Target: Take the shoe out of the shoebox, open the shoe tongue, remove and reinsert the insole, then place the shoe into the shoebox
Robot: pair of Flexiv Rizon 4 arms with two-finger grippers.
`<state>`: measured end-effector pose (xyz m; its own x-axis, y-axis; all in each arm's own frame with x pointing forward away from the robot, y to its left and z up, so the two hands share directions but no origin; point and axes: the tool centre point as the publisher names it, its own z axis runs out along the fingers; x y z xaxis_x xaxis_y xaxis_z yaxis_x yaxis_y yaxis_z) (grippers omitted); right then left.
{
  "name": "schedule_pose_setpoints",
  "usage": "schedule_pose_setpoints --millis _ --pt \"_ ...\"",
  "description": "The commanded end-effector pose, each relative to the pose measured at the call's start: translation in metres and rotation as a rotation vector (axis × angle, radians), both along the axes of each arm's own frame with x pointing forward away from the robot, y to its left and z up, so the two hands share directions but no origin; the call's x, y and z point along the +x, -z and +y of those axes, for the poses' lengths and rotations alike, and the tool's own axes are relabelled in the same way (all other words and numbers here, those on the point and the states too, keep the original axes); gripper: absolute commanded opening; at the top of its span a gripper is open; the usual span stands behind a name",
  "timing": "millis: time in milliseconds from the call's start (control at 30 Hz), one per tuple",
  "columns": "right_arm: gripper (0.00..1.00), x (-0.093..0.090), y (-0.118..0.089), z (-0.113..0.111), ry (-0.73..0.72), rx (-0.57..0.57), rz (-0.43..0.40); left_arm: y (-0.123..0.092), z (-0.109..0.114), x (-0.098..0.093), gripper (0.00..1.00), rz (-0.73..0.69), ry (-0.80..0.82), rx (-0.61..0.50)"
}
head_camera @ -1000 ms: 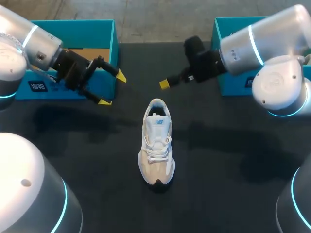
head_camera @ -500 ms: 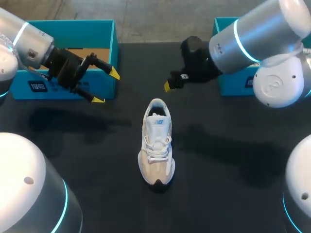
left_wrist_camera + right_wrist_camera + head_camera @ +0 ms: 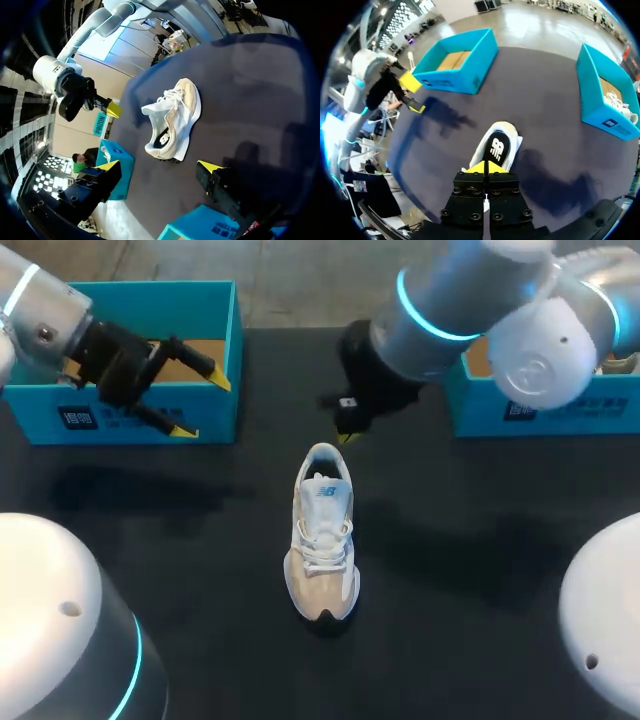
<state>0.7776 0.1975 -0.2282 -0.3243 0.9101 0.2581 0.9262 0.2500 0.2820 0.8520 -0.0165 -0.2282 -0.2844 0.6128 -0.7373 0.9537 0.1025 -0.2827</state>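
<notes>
A white sneaker (image 3: pixel 323 530) lies upright on the dark table, heel toward the far side. My right gripper (image 3: pixel 345 428) hangs shut and empty just beyond and above the heel; in the right wrist view its closed tips (image 3: pixel 485 168) sit over the sneaker's heel opening (image 3: pixel 496 145). My left gripper (image 3: pixel 200 403) stands open in front of the left blue shoebox (image 3: pixel 228 335), well left of the sneaker. Seen from the left wrist, the sneaker (image 3: pixel 172 120) lies ahead of the open left gripper (image 3: pixel 159 167), with the right gripper (image 3: pixel 111 107) to the left of it.
A second blue box (image 3: pixel 456 412) stands at the far right, with something white (image 3: pixel 621 106) inside. The left shoebox (image 3: pixel 470 75) shows a bare cardboard floor. Dark tabletop (image 3: pixel 470 540) surrounds the sneaker.
My right arm has swung left, and its shut gripper has come toward the sneaker's heel. My left gripper has drawn back left toward its box, still open.
</notes>
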Motion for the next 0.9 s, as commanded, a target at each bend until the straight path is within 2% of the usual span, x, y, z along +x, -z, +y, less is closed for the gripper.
schedule_pose_setpoints --millis 33,267,533,900 --pt "0.00 0.001 0.005 0.011 0.065 -0.244 -0.044 -0.020 0.020 -0.007 1.00 -0.019 -0.015 0.050" --pt "0.00 0.000 0.018 0.016 0.055 -0.274 -0.011 -0.041 0.045 -0.007 1.00 -0.060 -0.060 0.101" --pt "0.00 0.000 0.018 0.016 0.055 -0.274 -0.011 -0.049 0.064 0.001 1.00 -0.074 -0.085 0.127" --pt "0.00 0.000 0.018 0.016 0.055 -0.274 -0.011 -0.060 0.090 0.001 1.00 -0.097 -0.133 0.145"
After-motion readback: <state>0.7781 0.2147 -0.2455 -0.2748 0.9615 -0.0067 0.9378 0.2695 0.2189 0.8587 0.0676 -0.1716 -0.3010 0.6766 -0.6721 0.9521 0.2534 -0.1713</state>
